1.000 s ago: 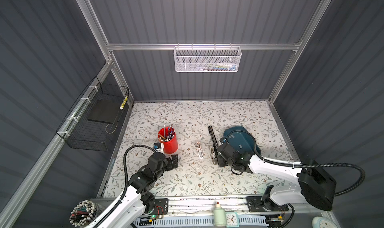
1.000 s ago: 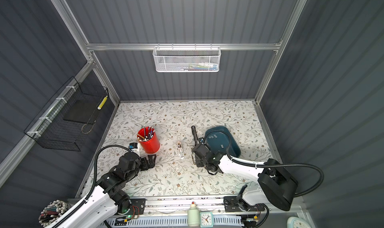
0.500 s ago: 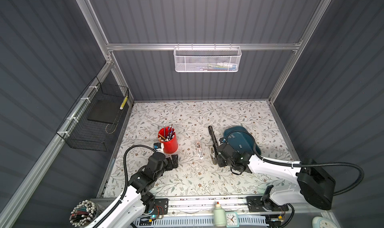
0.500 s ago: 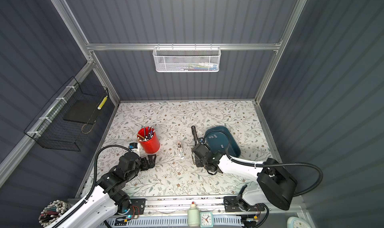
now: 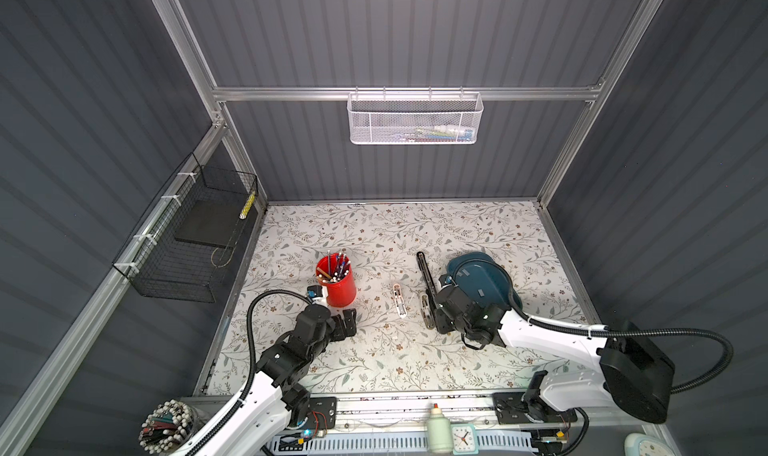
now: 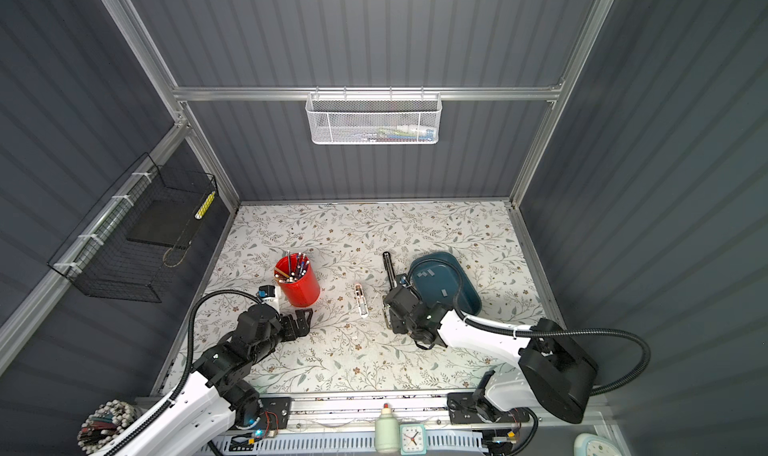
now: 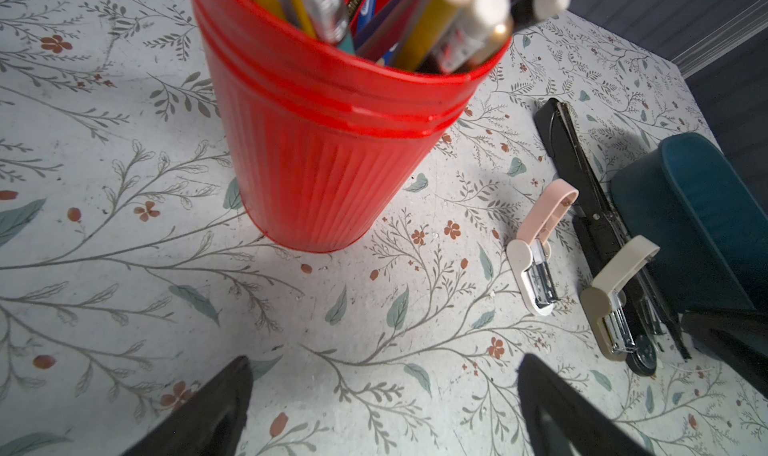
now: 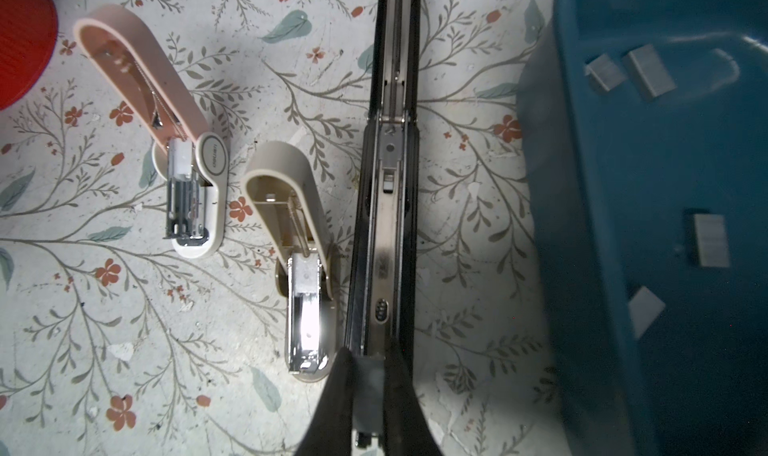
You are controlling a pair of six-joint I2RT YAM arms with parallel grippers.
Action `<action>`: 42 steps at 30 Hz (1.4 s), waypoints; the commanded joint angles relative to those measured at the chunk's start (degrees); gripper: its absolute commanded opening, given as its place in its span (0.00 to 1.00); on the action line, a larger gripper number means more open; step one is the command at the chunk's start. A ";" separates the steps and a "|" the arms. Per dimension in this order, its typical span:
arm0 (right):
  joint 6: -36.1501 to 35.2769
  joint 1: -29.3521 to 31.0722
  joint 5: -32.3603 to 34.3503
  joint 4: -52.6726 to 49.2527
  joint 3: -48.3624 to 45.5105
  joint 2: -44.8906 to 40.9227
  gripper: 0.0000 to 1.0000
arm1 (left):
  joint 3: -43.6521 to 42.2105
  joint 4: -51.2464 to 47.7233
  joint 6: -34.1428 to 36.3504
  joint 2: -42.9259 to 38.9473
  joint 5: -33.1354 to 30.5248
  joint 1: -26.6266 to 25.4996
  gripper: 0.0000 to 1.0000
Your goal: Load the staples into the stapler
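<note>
In both top views the black stapler (image 5: pixel 426 273) lies opened out flat just right of the frame's centre. The teal tray (image 5: pixel 505 285) sits just beside it on the right. Loose staples (image 8: pixel 711 242) lie on the tray floor (four grey strips show in the right wrist view). The right gripper (image 8: pixel 368 360) sits low over the black stapler's lower end. Its jaws are closed on one grey strip (image 8: pixel 368 381), held at the bare metal channel; I cannot tell whether the strip touches the channel.

A beige stapler (image 8: pixel 301 242) lies open right beside the black one's left side. A pink stapler (image 5: pixel 399 300) lies open further left, near the frame's centre.

The left gripper (image 7: pixel 382 391) hovers lower left of centre in the top views, just below the red cup (image 5: pixel 338 285) of pens. Its jaws are spread wide and hold nothing, and its fingers (image 7: pixel 216 408) stand well apart above the floral table (image 5: pixel 374 234).
</note>
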 commanded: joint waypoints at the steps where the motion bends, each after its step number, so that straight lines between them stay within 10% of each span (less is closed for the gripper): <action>1: -0.28 0.18 1.51 -0.28 0.06 -0.72 0.00 | 0.89 0.93 1.02 -0.56 0.65 -0.12 1.00; 42: 0.28 0.13 -0.43 -1.03 1.34 4.22 0.00 | 0.83 0.92 1.02 -0.73 0.70 -0.12 1.00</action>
